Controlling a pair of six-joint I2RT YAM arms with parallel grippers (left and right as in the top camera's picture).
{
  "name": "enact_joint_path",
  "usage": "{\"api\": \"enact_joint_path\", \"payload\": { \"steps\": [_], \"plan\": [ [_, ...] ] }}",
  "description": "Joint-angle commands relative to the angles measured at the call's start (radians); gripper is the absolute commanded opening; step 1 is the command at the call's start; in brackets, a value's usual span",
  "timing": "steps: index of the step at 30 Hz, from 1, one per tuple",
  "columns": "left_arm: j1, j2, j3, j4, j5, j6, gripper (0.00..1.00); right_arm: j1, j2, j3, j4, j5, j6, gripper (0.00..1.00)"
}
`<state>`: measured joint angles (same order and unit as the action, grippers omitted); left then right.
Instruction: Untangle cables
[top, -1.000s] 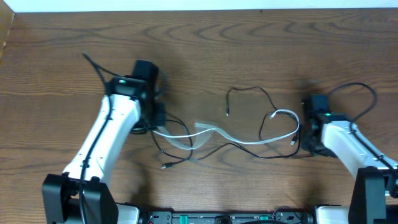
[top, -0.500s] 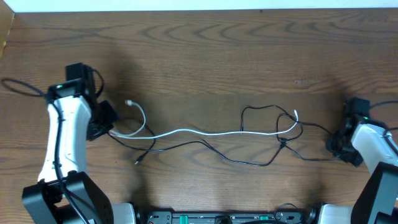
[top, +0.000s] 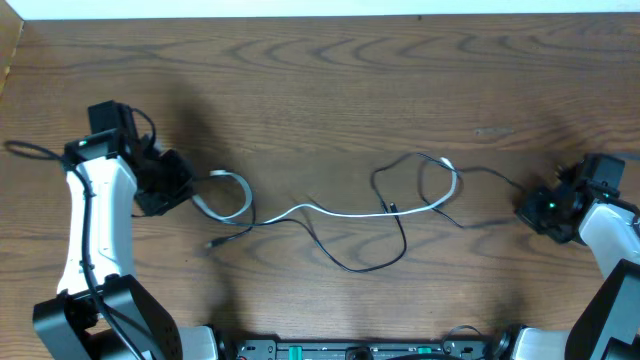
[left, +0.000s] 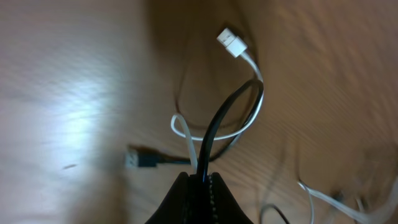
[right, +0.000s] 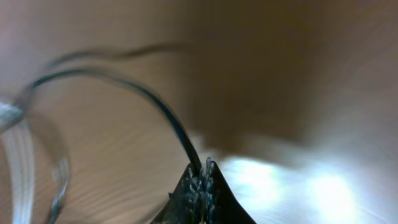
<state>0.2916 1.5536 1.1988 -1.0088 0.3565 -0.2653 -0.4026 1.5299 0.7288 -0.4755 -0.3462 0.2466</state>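
Note:
The thin white cable (top: 340, 211) runs across the middle of the table, ending in a loop at each end. The thin black cable (top: 352, 266) crosses it, sags below it and runs on to the right. My left gripper (top: 190, 196) at the left is shut on both. In the left wrist view the black cable (left: 217, 118) and the white cable (left: 190, 148) enter the shut gripper (left: 202, 176). A white plug (left: 231, 42) and a black plug (left: 138, 158) lie loose. My right gripper (top: 525, 207) is shut on the black cable (right: 163, 107), seen at the gripper (right: 204, 165).
The wooden table (top: 320, 90) has a pale back edge along the top of the overhead view. A thick black arm cable (top: 25, 150) loops out at the far left beside the left arm. The arm bases stand along the front edge.
Over the last second both arms have swung outward from the middle, pulling the cables out across the table. In the last half second the cables have slackened and the right gripper has come slightly inward.

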Motion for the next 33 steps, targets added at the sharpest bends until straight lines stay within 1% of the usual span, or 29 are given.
{"api": "enact_joint_path", "payload": {
  "steps": [1,3,4,11,12,13,15,17,19,21,23,27,29,33],
  "plan": [
    [-0.063,0.011,-0.004,0.010,0.152,0.090,0.07,0.041,0.002,-0.003,0.034,-0.535,-0.257,0.01],
    [-0.106,0.011,-0.004,0.022,0.152,0.091,0.07,0.067,0.000,-0.003,0.051,-0.637,-0.289,0.01],
    [-0.128,0.011,-0.004,0.027,0.152,0.091,0.08,0.080,-0.001,-0.003,0.061,-0.657,-0.290,0.01],
    [-0.295,0.011,-0.004,0.055,0.148,0.102,0.08,0.200,-0.066,0.000,0.091,-0.662,-0.290,0.01],
    [-0.315,0.011,-0.004,0.057,0.148,0.109,0.11,0.218,-0.087,0.005,0.090,-0.652,-0.289,0.01],
    [-0.346,0.011,-0.004,0.060,0.149,0.116,0.22,0.240,-0.120,0.011,0.090,-0.641,-0.289,0.01],
    [-0.385,0.011,-0.004,0.065,0.149,0.115,0.30,0.266,-0.167,0.024,0.079,-0.597,-0.287,0.01],
    [-0.426,0.011,-0.004,0.069,0.149,0.115,0.42,0.294,-0.222,0.048,0.041,-0.522,-0.285,0.01],
    [-0.471,0.011,-0.004,0.077,0.149,0.116,0.52,0.325,-0.278,0.076,-0.002,-0.459,-0.285,0.01],
    [-0.518,0.011,-0.004,0.092,0.149,0.116,0.57,0.356,-0.330,0.099,-0.031,-0.415,-0.285,0.01],
    [-0.585,0.011,-0.004,0.128,0.149,0.116,0.59,0.400,-0.407,0.125,-0.037,-0.404,-0.285,0.01],
    [-0.653,0.011,-0.004,0.169,0.148,0.115,0.59,0.435,-0.492,0.149,-0.032,-0.416,-0.285,0.01],
    [-0.687,0.011,-0.004,0.187,0.148,0.115,0.59,0.444,-0.544,0.154,-0.006,-0.470,-0.285,0.01],
    [-0.704,0.011,-0.004,0.188,0.149,0.115,0.59,0.444,-0.597,0.154,0.036,-0.559,-0.285,0.01]
  ]
}}
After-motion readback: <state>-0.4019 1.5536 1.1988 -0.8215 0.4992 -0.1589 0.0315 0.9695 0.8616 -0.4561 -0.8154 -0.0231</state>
